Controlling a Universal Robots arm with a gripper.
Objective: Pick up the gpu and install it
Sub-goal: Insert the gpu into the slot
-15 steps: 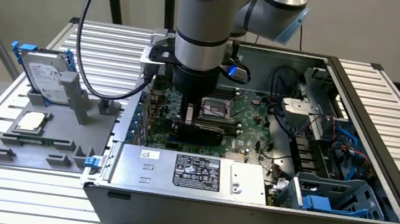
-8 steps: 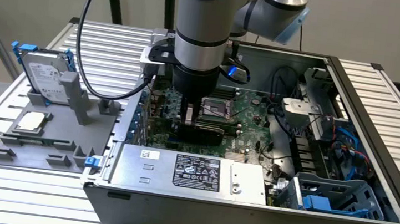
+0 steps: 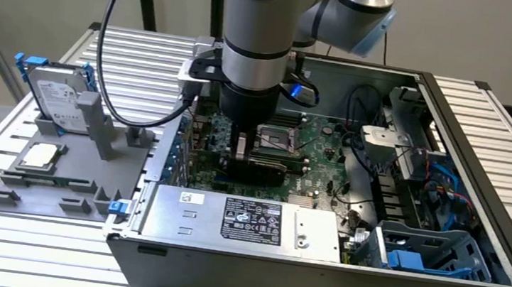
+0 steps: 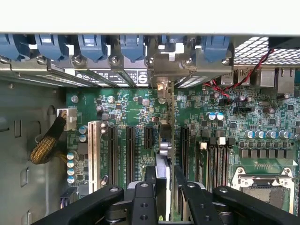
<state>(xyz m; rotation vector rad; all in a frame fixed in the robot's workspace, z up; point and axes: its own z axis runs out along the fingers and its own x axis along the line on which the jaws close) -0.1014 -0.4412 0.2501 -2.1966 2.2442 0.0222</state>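
Jaws (image 4: 164,185) grip gpu (image 4: 164,140) edge-on above motherboard (image 4: 126,105) slots

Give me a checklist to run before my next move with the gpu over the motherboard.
1. gpu held between the jaws: ok, they are closed on its upper edge.
2. gpu parallel to the black expansion slots: ok.
3. silver bracket up against the case's rear wall: ok.
4. Card edge seated in its slot: cannot tell, hidden beneath the card.
5. Neighbouring slots free of other cards: ok.
6. yellow-sleeved cable apart from the gpu: ok, several slots away.
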